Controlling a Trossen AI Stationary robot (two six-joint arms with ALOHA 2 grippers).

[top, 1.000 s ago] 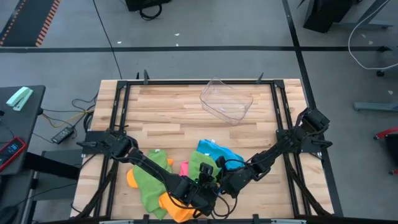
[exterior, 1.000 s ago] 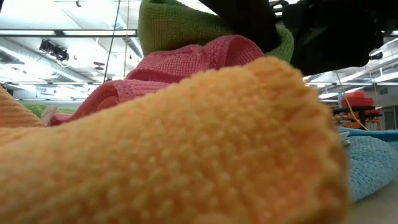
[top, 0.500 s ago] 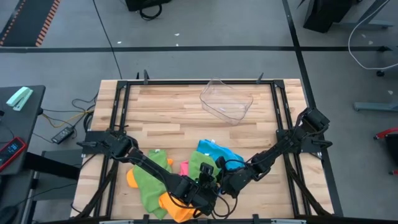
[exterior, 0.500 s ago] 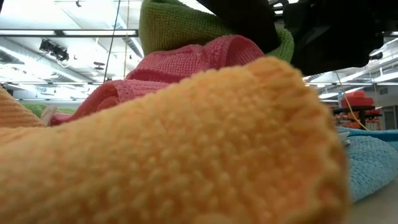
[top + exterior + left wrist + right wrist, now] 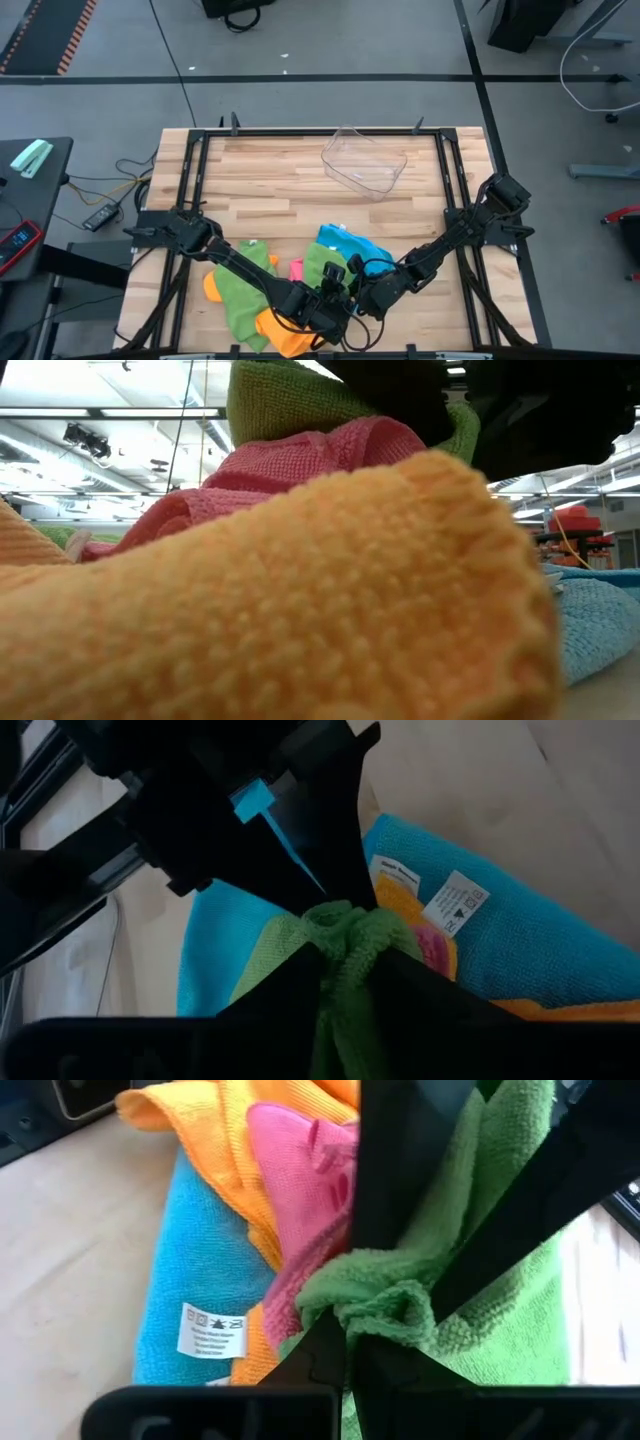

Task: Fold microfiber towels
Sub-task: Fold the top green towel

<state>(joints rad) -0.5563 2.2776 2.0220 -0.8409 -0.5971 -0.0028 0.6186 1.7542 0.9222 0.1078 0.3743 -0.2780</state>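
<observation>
A heap of microfiber towels lies near the table's front edge: a blue one (image 5: 352, 245), a pink one (image 5: 297, 268), orange ones (image 5: 283, 335) and a second green one (image 5: 236, 295). On top of the heap lies a green towel (image 5: 322, 262), with one bunch pulled up. My left gripper (image 5: 337, 288) comes from the left and my right gripper (image 5: 351, 290) from the right. They meet tip to tip over the heap, both shut on that bunch. In the low view the orange towel (image 5: 300, 610) fills the front, and the green one (image 5: 290, 400) is raised behind it. My left gripper pinches a gathered bunch of the green towel (image 5: 345, 925) between its two fingers, coming slanting down from the table's left. The cloth is crumpled into several layers there. The bunch stands lifted above the heap, and the rest of the towel lies on the other towels. My right gripper is shut on the same crumpled green bunch (image 5: 385, 1305), slanting down from the table's right, directly opposite the left fingers (image 5: 400, 1170). The rest of the towel drapes over the pink towel (image 5: 300, 1190) and the orange one (image 5: 215, 1120) below.
A clear plastic tray (image 5: 365, 160) stands at the far middle of the wooden table (image 5: 260, 190). A black frame (image 5: 195, 180) runs round the table's edges. Bare wood lies between the tray and the towels.
</observation>
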